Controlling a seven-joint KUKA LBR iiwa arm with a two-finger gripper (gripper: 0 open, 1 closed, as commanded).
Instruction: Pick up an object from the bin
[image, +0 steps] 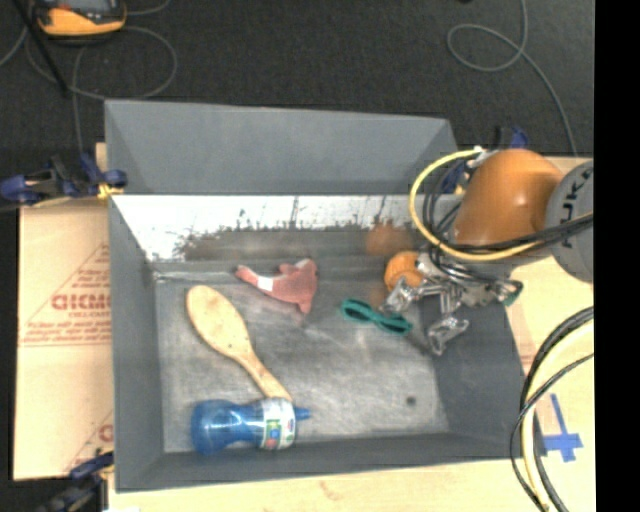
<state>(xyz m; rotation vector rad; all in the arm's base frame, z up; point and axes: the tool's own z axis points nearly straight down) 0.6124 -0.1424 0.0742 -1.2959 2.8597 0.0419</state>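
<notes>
Gripper (425, 312) hung low at the bin's (300, 150) right end, fingers apart, empty. Teal plastic piece (375, 317) lay just beside it. Judged light, stiff, slick; best pinched across its thin middle.

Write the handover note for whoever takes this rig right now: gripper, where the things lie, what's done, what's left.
Gripper: down at the right end of the bin, fingers apart, nothing between them.
Nearest things: a small teal piece just left of the fingers; an orange ball just behind them, near the back wall.
Rest: pink piece mid-back, wooden spoon left of centre, blue bottle lying along the front wall.
Done: nothing picked yet.
Left: close on one thing and lift it out.
</notes>
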